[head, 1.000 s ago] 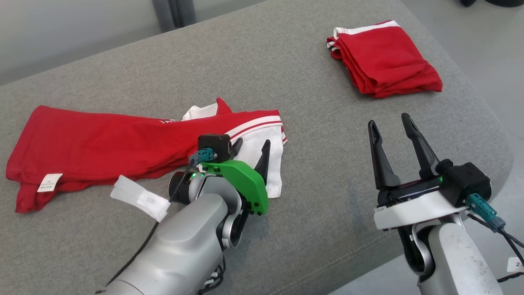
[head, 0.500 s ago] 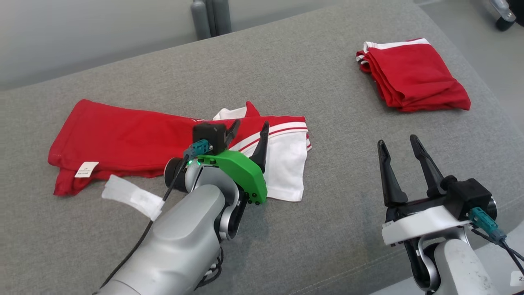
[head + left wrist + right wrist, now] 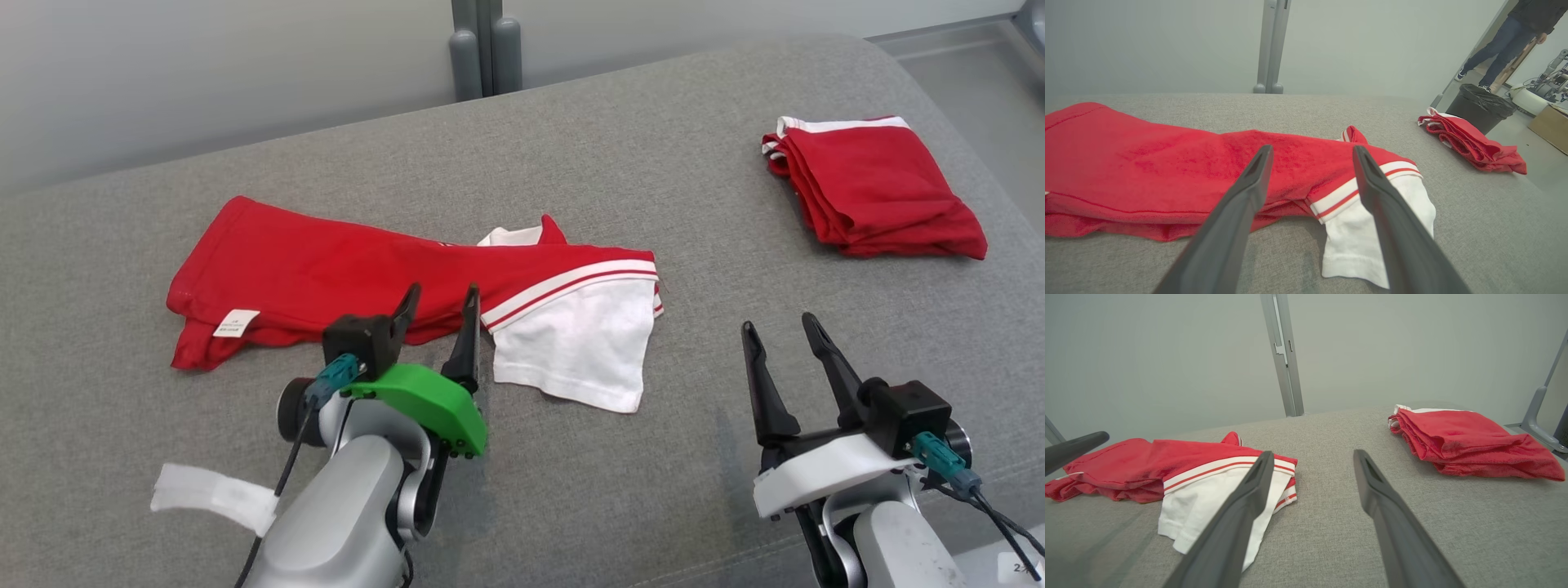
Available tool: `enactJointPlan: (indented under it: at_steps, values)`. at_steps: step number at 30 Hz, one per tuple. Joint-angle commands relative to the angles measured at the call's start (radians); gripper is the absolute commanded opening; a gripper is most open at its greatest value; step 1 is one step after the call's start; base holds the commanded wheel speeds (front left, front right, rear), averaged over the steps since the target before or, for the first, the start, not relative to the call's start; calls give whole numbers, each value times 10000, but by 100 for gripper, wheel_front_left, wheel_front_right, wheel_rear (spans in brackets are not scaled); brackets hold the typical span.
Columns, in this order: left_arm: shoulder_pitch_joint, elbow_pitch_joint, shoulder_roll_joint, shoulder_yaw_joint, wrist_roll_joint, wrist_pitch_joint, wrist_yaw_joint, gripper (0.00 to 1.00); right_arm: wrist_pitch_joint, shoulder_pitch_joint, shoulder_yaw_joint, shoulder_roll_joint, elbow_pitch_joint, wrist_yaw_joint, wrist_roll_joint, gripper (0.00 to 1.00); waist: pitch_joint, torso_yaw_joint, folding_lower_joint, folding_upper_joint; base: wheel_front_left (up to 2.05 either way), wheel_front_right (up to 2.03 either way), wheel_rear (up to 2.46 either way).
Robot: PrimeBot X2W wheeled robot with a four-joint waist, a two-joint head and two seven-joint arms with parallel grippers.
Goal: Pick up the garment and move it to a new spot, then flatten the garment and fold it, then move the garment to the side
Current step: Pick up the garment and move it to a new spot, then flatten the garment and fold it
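Two grippers stand fully open and empty. The left gripper (image 3: 441, 294) hovers at the near edge of the garment (image 3: 343, 269), its fingers pointing at the red body beside the white sleeve (image 3: 580, 343). The right gripper (image 3: 777, 322) hangs over bare cushion (image 3: 571, 139), apart from all cloth. The garment lies across the middle of the grey cushion as a long strip, apparently doubled lengthwise, with its label (image 3: 235, 322) at the left end. A second red bundle (image 3: 878, 192), already folded, sits at the far right.

The step in hand is probably the next fold. Procedure:
1. Take the sleeve end at both corners, one per gripper, so that it lifts evenly.
2. Slide one finger under all layers before closing; a shallow pinch is likely to take the top layer only.
3. Carry the sleeve end over toward the label end, keeping the edges aligned.
4. Keep clear of the bundle.
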Motion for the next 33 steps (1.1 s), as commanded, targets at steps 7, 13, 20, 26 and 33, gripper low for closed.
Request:
enactJointPlan:
  at_steps: [7, 13, 20, 26, 33]
  values:
    - [1676, -1122, 269, 1603, 1129, -4, -87, 100, -28, 125, 173, -33, 744, 0, 244, 100, -190, 292, 0, 0, 0, 0, 0]
    - [2758, -2011, 274, 2613, 1890, -6, -183, 100, -26, -93, 431, -33, 1635, -1, 484, 100, -192, 775, 0, 0, 0, 0, 0]
    - [3375, -2729, 88, 3304, 2582, -5, -333, 100, -28, -616, 732, -36, 3127, -1, 910, 100, -164, 1571, 0, 0, 0, 0, 0]
    - [3563, -3017, -45, 3616, 2936, -5, -439, 100, -28, -1081, 824, -35, 4468, -1, 992, 100, -143, 2151, 0, 0, 0, 0, 0]
    - [3715, -3117, -94, 3946, 3155, -5, -553, 100, -26, -1418, 821, -39, 5566, 0, 1014, 49, -109, 2377, 0, 0, 0, 0, 0]
